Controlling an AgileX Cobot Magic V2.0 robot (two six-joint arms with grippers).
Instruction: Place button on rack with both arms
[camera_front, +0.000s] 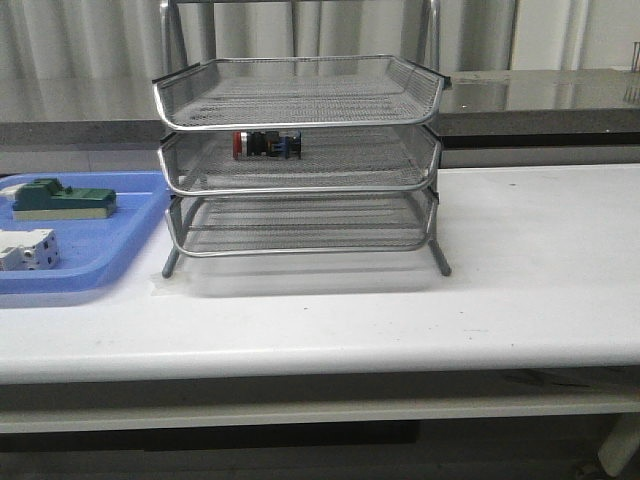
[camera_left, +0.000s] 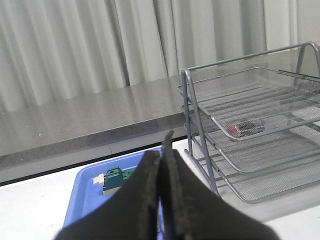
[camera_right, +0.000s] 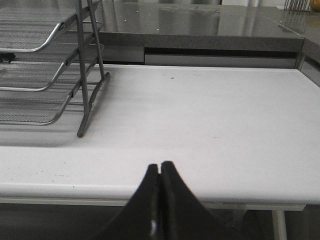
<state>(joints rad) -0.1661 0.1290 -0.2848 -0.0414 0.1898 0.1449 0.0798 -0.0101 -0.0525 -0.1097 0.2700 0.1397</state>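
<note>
The button (camera_front: 266, 145), red-headed with a black and blue body, lies on its side in the middle tier of the silver wire-mesh rack (camera_front: 300, 235). The left wrist view catches the button (camera_left: 244, 128) through the mesh of the rack (camera_left: 260, 107). My left gripper (camera_left: 161, 150) is shut with nothing in it, held in front of the blue tray, higher than it, and well clear of the rack. My right gripper (camera_right: 160, 167) is shut and empty, hanging near the table's front edge to the right of the rack (camera_right: 45, 65). Neither arm shows in the front view.
A flat blue tray (camera_front: 120, 235) lies left of the rack, with a green block (camera_front: 60, 200) and a white breaker block (camera_front: 28, 250) in it. The green block (camera_left: 116, 179) and the blue tray (camera_left: 85, 195) sit ahead of my left gripper, lower down. A grey counter (camera_front: 540, 100) runs behind the white table (camera_front: 530, 260).
</note>
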